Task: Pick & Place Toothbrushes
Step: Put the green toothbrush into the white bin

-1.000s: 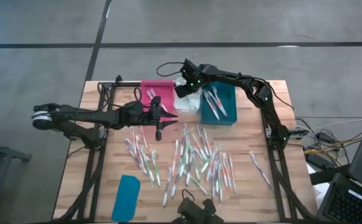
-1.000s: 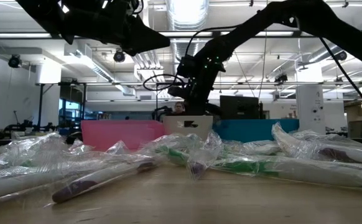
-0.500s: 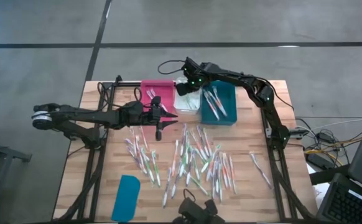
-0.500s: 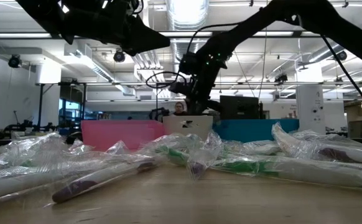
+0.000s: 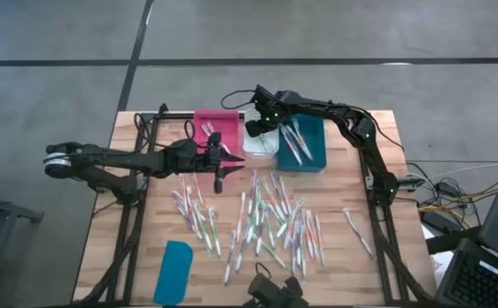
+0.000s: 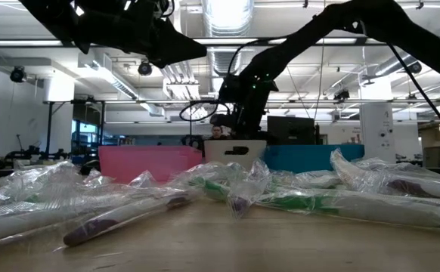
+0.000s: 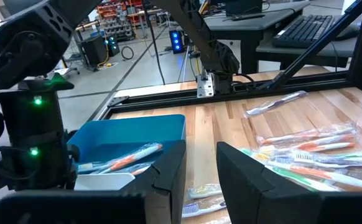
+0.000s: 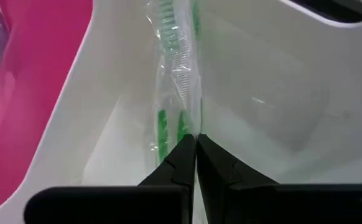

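Many wrapped toothbrushes [image 5: 270,218] lie scattered on the wooden table. Three bins stand in a row at the far edge: pink [image 5: 219,120], white [image 5: 262,147] and teal [image 5: 311,152]. The pink and teal ones hold a few toothbrushes. My right gripper [image 8: 196,146] points steeply down over the white bin, shut on a green toothbrush [image 8: 176,56] in a clear wrapper. My left gripper [image 7: 201,168] hovers open and level above the table, on the near side of the pink bin [image 7: 159,127], with nothing between its fingers. My right gripper pinches the wrapped green toothbrush between its two fingertips, at one end of the wrapper [image 8: 180,127]. The fingers come from above, slanting down, roughly in line with the brush. The brush reaches away from them into the white bin [image 8: 262,106]. Whether it rests on the bin's floor, I cannot tell.
A flat teal lid [image 5: 174,272] lies at the near left of the table. A stray toothbrush lies toward the right edge. A black frame and cables run along the table's far and side edges. The pile of wrappers [image 6: 227,193] fills the table's middle.
My right gripper, still shut on the green toothbrush, has sunk a little toward the white bin and shifted slightly toward the table's right. My left arm has kept still.
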Tool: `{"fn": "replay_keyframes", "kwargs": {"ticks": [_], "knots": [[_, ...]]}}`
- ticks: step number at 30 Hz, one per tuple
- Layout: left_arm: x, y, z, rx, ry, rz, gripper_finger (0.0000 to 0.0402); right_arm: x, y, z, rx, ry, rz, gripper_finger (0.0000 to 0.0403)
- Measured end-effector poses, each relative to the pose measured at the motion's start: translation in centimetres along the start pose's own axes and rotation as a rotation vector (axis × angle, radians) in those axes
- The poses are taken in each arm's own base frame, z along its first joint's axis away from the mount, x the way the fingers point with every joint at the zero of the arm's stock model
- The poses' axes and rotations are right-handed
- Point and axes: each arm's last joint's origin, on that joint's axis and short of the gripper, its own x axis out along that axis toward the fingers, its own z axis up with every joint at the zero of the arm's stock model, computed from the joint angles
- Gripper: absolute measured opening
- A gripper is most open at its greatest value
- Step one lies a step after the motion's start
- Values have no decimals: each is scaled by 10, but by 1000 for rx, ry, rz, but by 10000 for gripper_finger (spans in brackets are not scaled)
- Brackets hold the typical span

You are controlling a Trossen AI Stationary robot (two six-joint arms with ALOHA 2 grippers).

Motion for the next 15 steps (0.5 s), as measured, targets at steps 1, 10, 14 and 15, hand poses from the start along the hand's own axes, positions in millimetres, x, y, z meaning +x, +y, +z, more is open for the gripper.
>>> {"fn": "replay_keyframes", "kwargs": {"ticks": [1,10,14,15], "knots": [[0,0,0,0,0,0,94,0,0,0,-5,0,1,8],[0,0,0,0,0,0,94,-5,4,4,-34,-13,16,14],[0,0,0,0,0,0,94,-5,4,3,-37,-2,29,41],[0,0,0,0,0,0,94,-5,4,3,-38,0,29,50]]}}
